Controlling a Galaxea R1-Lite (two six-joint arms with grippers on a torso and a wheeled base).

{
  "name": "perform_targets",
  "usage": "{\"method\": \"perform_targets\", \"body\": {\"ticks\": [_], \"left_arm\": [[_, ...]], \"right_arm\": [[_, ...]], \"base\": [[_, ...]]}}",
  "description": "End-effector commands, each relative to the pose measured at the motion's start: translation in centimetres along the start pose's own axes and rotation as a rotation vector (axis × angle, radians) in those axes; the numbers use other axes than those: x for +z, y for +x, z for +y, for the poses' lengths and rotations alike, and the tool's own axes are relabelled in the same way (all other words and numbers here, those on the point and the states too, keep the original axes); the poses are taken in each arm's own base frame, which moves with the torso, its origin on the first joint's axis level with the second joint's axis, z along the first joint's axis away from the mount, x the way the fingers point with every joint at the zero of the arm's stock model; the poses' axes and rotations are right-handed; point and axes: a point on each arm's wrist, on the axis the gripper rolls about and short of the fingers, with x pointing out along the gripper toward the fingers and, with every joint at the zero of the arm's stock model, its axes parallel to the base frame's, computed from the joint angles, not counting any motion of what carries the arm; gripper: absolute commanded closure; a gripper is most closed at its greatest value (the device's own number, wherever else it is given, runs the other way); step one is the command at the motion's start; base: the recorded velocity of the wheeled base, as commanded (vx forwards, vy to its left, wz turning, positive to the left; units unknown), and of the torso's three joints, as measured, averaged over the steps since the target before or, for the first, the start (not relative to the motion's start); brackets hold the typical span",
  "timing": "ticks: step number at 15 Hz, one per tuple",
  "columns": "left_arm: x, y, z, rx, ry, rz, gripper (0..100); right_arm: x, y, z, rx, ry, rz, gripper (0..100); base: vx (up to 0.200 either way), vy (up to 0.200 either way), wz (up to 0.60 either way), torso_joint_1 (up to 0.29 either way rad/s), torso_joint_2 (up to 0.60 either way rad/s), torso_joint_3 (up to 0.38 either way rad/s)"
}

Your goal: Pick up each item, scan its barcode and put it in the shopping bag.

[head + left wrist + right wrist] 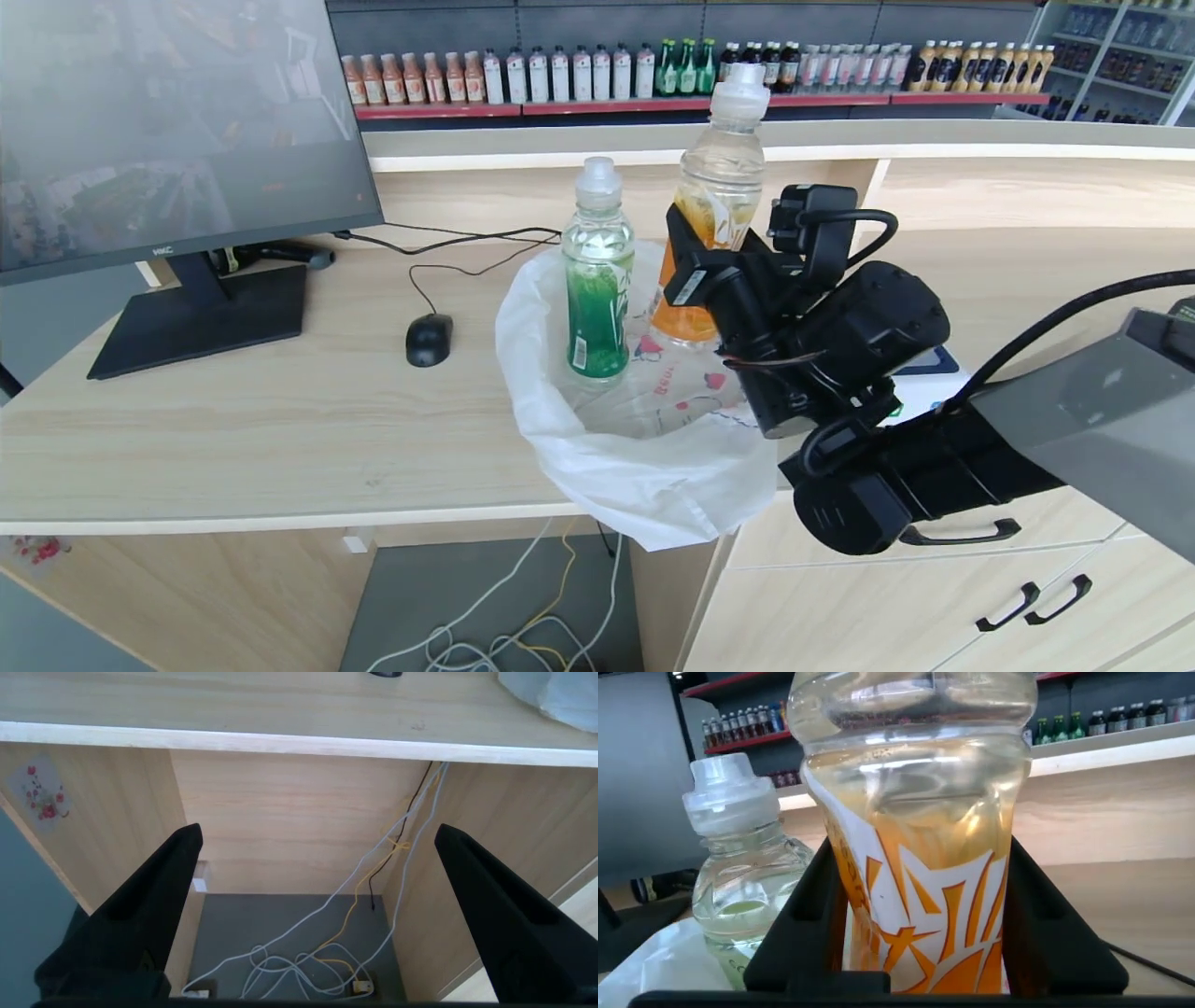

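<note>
From my remote station: the orange-labelled bottle (717, 182) (915, 812) stands upright, white cap up and long axis near vertical, clamped across its label by the right gripper (702, 266) (924, 929), whose two black fingers (808, 919) press against opposite sides of the orange-and-white wrap. Its base sits at the far side of the white shopping bag (644, 476) (649, 966), though I cannot tell whether it rests on the bottom. Just beside it, inside the bag and nearer the monitor (168, 131), the green-labelled bottle (597, 299) (738, 877) also stands upright, a small black-and-white barcode low on its label facing me. The bag carries red print with small hearts, too fine for me to make out. The left gripper (318, 919) hangs low before the counter (233, 439) (234, 714) with its fingers (154, 905) spread wide and nothing between them, facing the recess where cables (308, 952) lie. A black mouse (428, 339) sits on the counter between monitor and bag.
</note>
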Motion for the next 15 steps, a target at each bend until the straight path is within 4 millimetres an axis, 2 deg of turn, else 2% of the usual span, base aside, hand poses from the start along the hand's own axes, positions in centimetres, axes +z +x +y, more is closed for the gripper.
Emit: {"method": "perform_targets", "body": {"ticks": [1, 5, 10, 15], "left_arm": [[0.0, 0.0, 0.0, 0.000, 0.000, 0.000, 0], [0.0, 0.0, 0.0, 0.000, 0.000, 0.000, 0], [0.0, 0.0, 0.0, 0.000, 0.000, 0.000, 0], [0.0, 0.0, 0.0, 0.000, 0.000, 0.001, 0]], "right_arm": [[-1.9, 0.2, -0.4, -0.009, -0.023, 0.025, 100], [-3.6, 0.1, -0.5, -0.012, -0.037, 0.057, 100], [-4.4, 1.3, -2.7, -0.061, -0.074, 0.039, 100], [-5.8, 1.2, -2.7, -0.060, -0.080, 0.059, 100]], "base": [[0.000, 0.000, 0.00, 0.000, 0.00, 0.000], [0.000, 0.000, 0.00, 0.000, 0.00, 0.000], [0.000, 0.000, 0.00, 0.000, 0.00, 0.000], [0.000, 0.000, 0.00, 0.000, 0.00, 0.000]]}}
